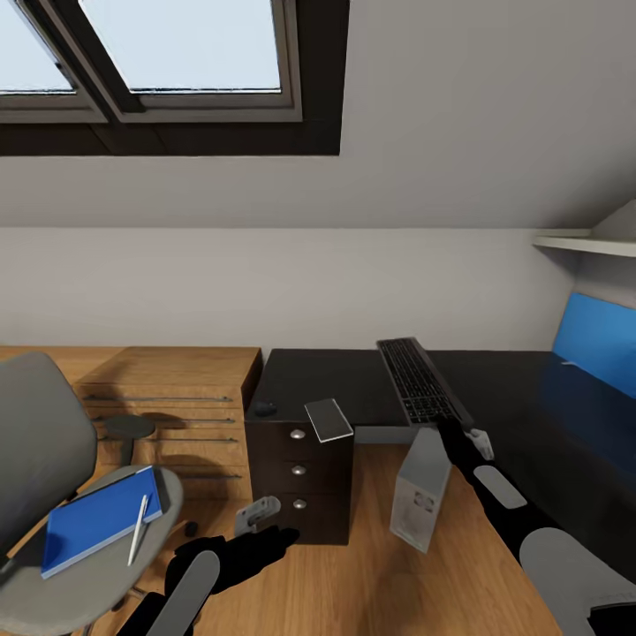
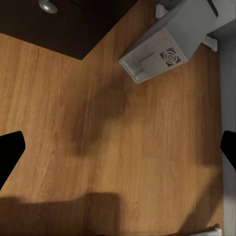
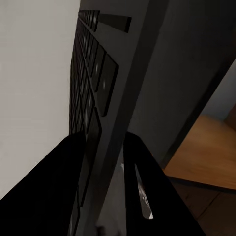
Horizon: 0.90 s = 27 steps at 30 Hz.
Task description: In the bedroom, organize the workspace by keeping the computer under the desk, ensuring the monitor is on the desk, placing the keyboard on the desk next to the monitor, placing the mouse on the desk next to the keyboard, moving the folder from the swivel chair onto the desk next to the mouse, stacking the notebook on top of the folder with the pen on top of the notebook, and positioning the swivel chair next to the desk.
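Now the right gripper (image 1: 452, 430) is pinching the keyboard's (image 1: 420, 380) near end over the desk (image 1: 521, 389). Being slim, stiff and light, it is likely tilting easily. The left gripper (image 1: 265, 521) is hanging wide open.

Setting: home attic room used as a study corner. Sloped white ceiling with a dark-framed skylight (image 1: 168, 53) set into it. Wood-plank floor (image 2: 137, 157). L-shaped glossy black desk (image 1: 353, 380) with a blue back panel (image 1: 596, 344) and a three-drawer unit (image 1: 299, 468). Light wooden drawer chest (image 1: 172, 402) stands just beside it. Grey swivel chair (image 1: 40, 442) nearby. Keyboard (image 1: 420, 380) is held over the desk; computer (image 1: 420, 495) tower stands on the floor.
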Tool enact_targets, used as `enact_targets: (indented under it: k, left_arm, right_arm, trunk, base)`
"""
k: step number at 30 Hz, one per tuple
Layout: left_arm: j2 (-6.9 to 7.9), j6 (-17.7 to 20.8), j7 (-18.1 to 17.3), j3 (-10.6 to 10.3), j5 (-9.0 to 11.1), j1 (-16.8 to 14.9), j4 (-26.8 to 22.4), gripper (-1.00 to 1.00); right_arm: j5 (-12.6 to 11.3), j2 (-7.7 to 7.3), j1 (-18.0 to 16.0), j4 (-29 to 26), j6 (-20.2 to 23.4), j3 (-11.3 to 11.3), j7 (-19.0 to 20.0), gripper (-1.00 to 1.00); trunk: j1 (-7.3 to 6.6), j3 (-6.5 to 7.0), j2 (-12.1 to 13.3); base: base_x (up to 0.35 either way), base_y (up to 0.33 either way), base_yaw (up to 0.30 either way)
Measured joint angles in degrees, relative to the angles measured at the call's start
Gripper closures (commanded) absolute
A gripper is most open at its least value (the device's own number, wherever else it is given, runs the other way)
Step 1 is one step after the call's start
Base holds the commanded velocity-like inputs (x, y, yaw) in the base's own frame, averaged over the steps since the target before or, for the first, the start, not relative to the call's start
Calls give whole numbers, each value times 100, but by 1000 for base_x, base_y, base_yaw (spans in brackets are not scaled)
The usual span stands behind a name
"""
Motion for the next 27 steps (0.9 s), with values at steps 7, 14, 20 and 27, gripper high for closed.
enact_targets:
  k: [7, 14, 20, 27]
  left_arm:
    - [0, 0, -2, 6, 3, 0, 2, -100]
    - [0, 0, -17, 20, 3, 0, 3, -100]
    - [0, -4, -45, 8, 4, 0, 1, -100]
    - [0, -6, -46, -18, 5, 0, 0, -100]
  right_arm:
    - [0, -3, 5, -30, 5, 1, -2, 100]
    - [0, -8, 10, -32, 13, -4, -4, 100]
    - [0, -18, 10, -31, 30, 0, -3, 100]
    - [0, -2, 10, -35, 20, 9, -8, 100]
  trunk:
    - [-154, 126, 281]
    - [-242, 198, 443]
    - [-242, 198, 443]
    - [-239, 198, 443]
  base:
    - [0, 0, -34]
    - [0, 0, -114]
    - [-30, 0, -50]
    - [-306, -1, -2]
